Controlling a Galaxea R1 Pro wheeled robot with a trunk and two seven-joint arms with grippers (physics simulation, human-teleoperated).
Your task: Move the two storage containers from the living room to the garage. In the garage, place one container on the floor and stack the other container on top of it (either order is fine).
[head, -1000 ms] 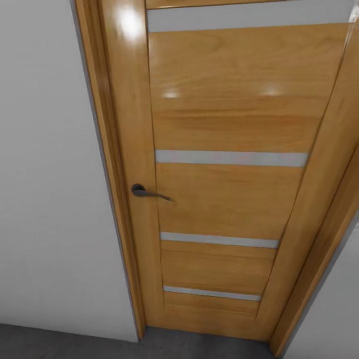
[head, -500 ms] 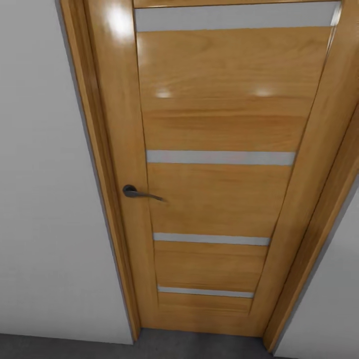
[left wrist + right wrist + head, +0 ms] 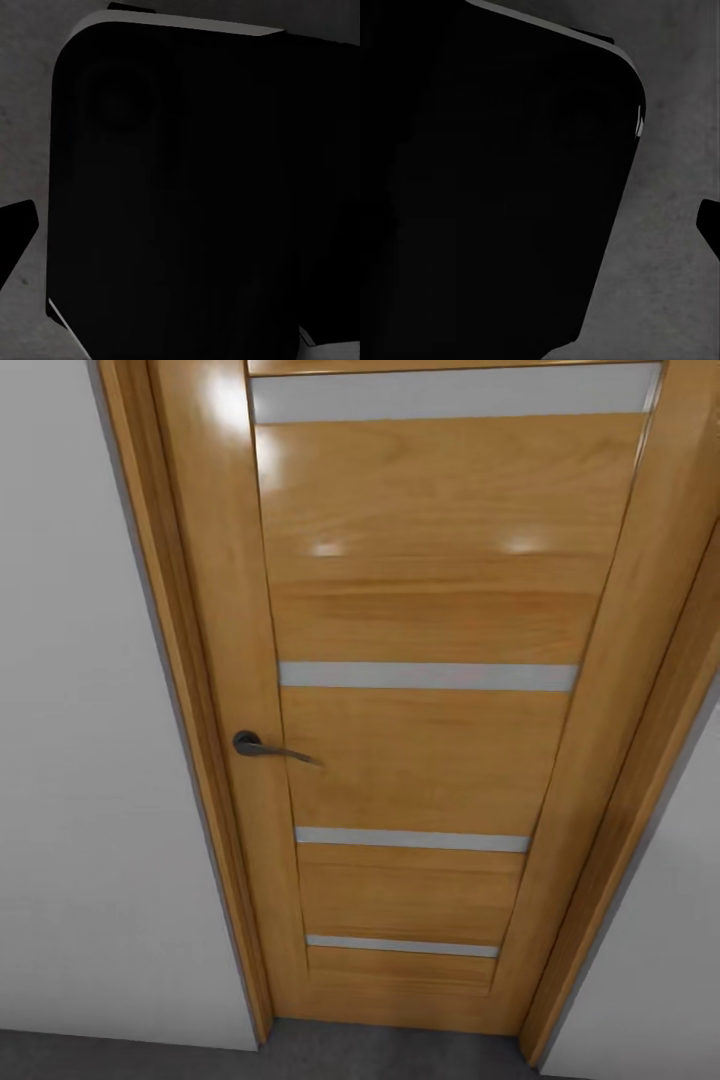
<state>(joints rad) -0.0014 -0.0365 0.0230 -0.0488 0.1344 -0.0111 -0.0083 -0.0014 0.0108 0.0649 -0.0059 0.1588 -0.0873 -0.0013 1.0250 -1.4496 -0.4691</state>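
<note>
Both wrist views are mostly blocked by a large black rounded body close to the lens, so whether either claw is open or closed cannot be told. In the left wrist view, this black rounded shape (image 3: 195,195) has a thin pale edge along one side, and a strip of dark grey speckled floor (image 3: 22,112) shows past it, with a small black wedge cutting in at the picture's left edge. In the right wrist view, a similar black shape (image 3: 487,187) takes up the left and centre of the picture, with the same rough grey concrete surface at the right side and a small dark piece at the right edge. The head view faces a closed wooden panel door (image 3: 420,610), glossy honey-coloured, standing upright and running from the top of the frame nearly to the bottom, narrowing toward the lower part of the picture. Four pale grey horizontal strips (image 3: 428,676) cross the door. A dark metal lever handle (image 3: 268,749) sits at the door's left side, its lever pointing right. The wooden door frame (image 3: 185,690) borders it on both sides. Plain pale grey wall (image 3: 80,760) fills the left of the frame, and more wall shows at the lower right corner. A narrow band of dark grey floor runs along the bottom edge.
</note>
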